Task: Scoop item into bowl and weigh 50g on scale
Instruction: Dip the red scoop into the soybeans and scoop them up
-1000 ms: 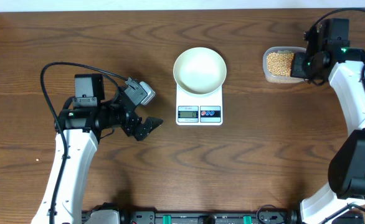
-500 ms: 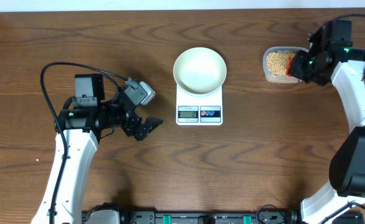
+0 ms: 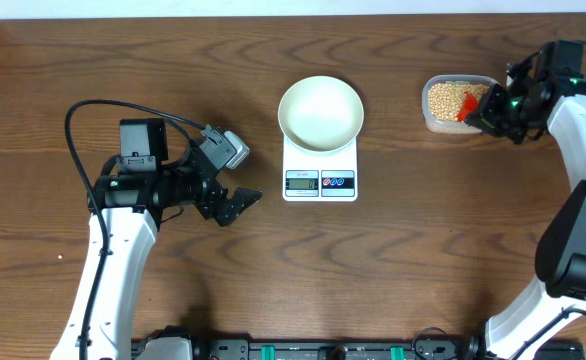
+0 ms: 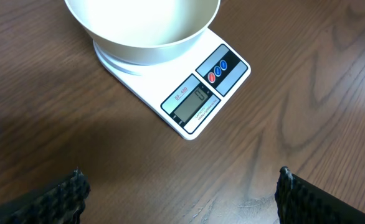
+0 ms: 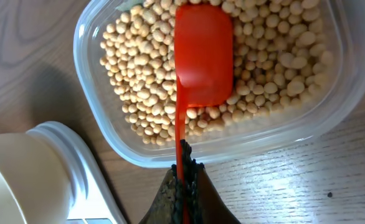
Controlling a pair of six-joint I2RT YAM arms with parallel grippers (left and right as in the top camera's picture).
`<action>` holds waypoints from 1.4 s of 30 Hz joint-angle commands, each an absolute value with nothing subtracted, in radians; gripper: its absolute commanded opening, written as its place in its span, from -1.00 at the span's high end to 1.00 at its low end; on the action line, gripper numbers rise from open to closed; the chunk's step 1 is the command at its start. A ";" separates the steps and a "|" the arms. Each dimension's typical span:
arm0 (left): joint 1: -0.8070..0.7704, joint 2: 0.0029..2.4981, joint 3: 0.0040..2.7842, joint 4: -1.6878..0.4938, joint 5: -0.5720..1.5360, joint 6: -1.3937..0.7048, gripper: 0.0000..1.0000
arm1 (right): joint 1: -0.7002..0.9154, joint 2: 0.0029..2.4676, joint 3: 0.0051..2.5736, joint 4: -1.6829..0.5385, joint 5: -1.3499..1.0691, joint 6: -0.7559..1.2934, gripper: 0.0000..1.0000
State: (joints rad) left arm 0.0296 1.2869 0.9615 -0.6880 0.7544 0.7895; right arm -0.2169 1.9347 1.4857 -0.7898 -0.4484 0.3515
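The white bowl (image 3: 320, 112) sits empty on the white scale (image 3: 320, 180); both show in the left wrist view, bowl (image 4: 142, 28) and scale (image 4: 198, 99). Beige beans (image 3: 448, 98) fill a clear plastic tub (image 3: 435, 122); the tub also shows in the right wrist view (image 5: 126, 146). My right gripper (image 5: 184, 163) is shut on the handle of a red scoop (image 5: 203, 56), whose head lies over the beans (image 5: 139, 81). The scoop looks empty. In the overhead view the right gripper (image 3: 493, 110) is at the tub's right end. My left gripper (image 3: 238, 203) is open and empty, left of the scale.
The scale's display (image 4: 192, 102) faces the front edge. The tub stands at the back right, near the table's far edge. Cables run along the front edge.
My right arm has come down a little and tilted, drawing the red scoop into view over the beans. The left arm, bowl and scale have not moved.
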 commanded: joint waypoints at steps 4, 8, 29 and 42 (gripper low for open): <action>0.027 1.285 0.960 -0.691 0.770 0.789 -0.96 | -0.240 1.988 1.475 -0.772 -0.524 0.369 0.98; 0.027 1.285 0.960 -0.691 0.770 0.789 -0.96 | -0.263 1.988 1.475 -0.766 -0.592 0.364 0.98; 0.027 1.285 0.960 -0.691 0.770 0.789 -0.96 | -0.379 1.988 1.475 -0.794 -0.846 0.238 0.98; 0.027 1.285 0.960 -0.691 0.770 0.789 -0.96 | -0.440 1.988 1.475 -0.805 -0.939 0.195 0.98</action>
State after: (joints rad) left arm 0.0296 1.2869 0.9615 -0.6880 0.7544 0.7891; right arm -0.4202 1.9862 1.4818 -0.8036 -0.8593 0.2295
